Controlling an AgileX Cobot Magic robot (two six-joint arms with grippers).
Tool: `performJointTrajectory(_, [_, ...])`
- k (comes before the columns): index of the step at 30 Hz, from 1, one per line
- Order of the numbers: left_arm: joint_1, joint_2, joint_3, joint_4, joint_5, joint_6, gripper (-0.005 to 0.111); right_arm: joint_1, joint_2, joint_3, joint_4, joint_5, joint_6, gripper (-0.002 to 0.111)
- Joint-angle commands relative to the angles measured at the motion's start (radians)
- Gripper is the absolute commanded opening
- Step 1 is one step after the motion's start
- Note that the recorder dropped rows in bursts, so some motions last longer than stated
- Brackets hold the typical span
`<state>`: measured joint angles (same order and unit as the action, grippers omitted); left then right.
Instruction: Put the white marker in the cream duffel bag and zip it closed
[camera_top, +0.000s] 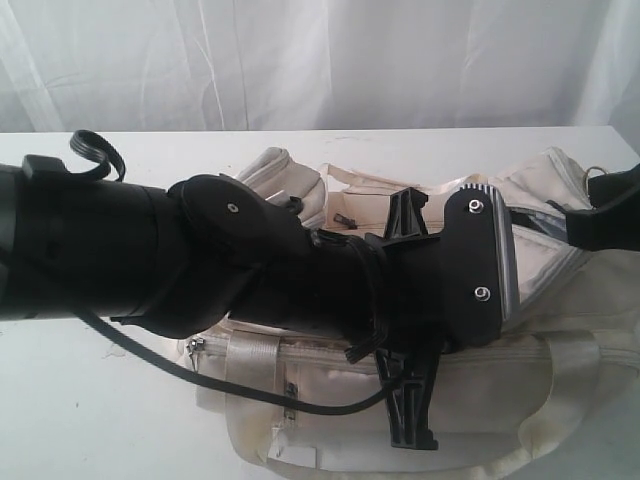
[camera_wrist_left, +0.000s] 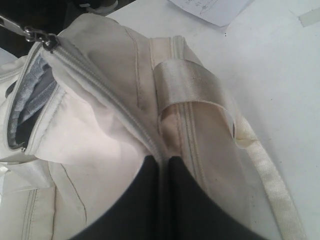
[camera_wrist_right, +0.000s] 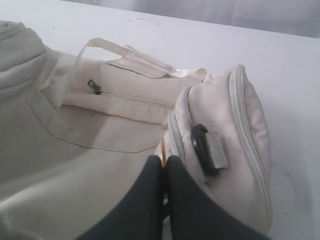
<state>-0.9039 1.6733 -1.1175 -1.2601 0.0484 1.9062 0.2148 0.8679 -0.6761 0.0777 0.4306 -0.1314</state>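
Note:
The cream duffel bag (camera_top: 500, 390) lies on the white table, largely covered by my left arm (camera_top: 250, 260). Along its top, the grey zip (camera_wrist_left: 100, 85) is shut up to the slider (camera_wrist_left: 47, 41); beyond the slider a gap shows dark lining (camera_wrist_left: 25, 125). My left gripper (camera_wrist_left: 163, 160) is shut on the zip seam of the bag (camera_wrist_left: 90, 135). At one end of the bag (camera_wrist_right: 225, 125), beside a small black clip (camera_wrist_right: 200, 145), my right gripper (camera_wrist_right: 165, 160) is shut on a thin brass-coloured tab. The white marker is out of view.
A webbing strap (camera_wrist_left: 185, 82) loops over the bag's side. A sheet of paper (camera_wrist_left: 210, 10) and a bit of tape (camera_wrist_left: 310, 17) lie on the table (camera_wrist_left: 280, 90). A black cable (camera_top: 200, 375) hangs from my left arm. White curtain behind.

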Motion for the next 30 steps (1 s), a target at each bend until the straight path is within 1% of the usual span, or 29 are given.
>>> performJointTrajectory(1, [-0.005, -0.002, 0.001, -0.015, 0.026, 0.0, 0.0, -0.009, 0.001, -0.008, -0.012, -0.062, 0.006, 0.0])
performJointTrajectory(30, [-0.005, -0.002, 0.001, -0.015, 0.026, 0.0, 0.0, -0.009, 0.001, -0.008, 0.001, -0.083, 0.013, 0.0])
